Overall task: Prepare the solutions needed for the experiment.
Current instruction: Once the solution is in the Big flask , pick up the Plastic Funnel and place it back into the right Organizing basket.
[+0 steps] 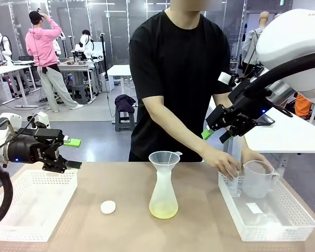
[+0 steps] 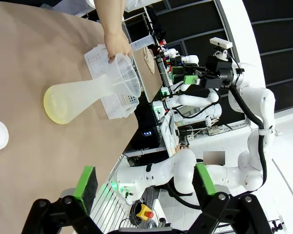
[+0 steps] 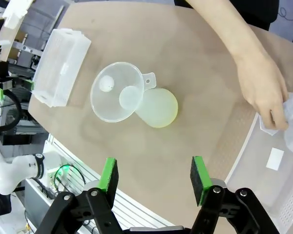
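A frosted conical flask point(image 1: 163, 195) stands mid-counter point(image 1: 199, 231), a clear funnel point(image 1: 164, 157) in its neck and pale yellow-green liquid point(image 1: 163, 212) at its base. A white round lump point(image 1: 108, 207) lies to its left. The person's hands point(image 1: 224, 163) hold a measuring jug point(image 1: 257, 181) in the right basket point(image 1: 236, 210). The left end effector point(image 1: 73, 153) hovers with fingers apart above the left basket point(image 1: 26, 210).

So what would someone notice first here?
Probably the frosted flask in the middle of the table, with a funnel on top and a little yellow-green liquid at the bottom. Next, the person's hands at the white basket on the robot's right, one gripping a clear jug. The left claw and right claw hang open, holding nothing.
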Robot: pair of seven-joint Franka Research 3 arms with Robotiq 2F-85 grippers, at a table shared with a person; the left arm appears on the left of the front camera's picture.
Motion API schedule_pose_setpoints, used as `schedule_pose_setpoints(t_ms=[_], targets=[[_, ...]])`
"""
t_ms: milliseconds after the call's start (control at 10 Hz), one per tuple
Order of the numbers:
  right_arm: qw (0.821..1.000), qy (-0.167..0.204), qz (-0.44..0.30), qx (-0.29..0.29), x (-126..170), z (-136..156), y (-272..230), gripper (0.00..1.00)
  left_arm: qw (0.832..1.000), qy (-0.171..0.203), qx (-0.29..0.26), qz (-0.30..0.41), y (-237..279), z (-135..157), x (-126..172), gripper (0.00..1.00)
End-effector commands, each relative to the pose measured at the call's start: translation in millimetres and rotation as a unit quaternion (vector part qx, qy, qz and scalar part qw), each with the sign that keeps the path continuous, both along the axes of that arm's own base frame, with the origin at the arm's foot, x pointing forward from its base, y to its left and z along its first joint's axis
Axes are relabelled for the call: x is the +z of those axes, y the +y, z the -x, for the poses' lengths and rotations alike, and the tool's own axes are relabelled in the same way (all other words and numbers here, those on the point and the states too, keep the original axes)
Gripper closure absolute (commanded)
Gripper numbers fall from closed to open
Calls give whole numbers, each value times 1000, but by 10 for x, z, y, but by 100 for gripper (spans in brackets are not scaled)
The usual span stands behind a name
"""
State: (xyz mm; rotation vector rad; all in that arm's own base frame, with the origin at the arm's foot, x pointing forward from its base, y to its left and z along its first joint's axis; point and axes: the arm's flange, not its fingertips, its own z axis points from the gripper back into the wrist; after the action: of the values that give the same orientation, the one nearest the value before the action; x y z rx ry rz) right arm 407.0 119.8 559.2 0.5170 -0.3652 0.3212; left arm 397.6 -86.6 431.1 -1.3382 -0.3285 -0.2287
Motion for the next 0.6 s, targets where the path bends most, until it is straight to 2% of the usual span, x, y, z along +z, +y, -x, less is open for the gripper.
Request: schedule_pose_setpoints(t_ms=[0,200,300,500], targets=[[1000,-3,1,1,-1,16,-26,25,1000,0,-3,8,1,4,10,0],[1000,0,-2,1,4,1,-17,25,1000,0,-3,8,1,4,10,0],[999,28,-15,-18,-23,32,103,25,1000,0,-3,8,1,4,10,0],[994,62,2,-89,-36,-20,407,25,1000,0,-3,8,1,4,10,0]])
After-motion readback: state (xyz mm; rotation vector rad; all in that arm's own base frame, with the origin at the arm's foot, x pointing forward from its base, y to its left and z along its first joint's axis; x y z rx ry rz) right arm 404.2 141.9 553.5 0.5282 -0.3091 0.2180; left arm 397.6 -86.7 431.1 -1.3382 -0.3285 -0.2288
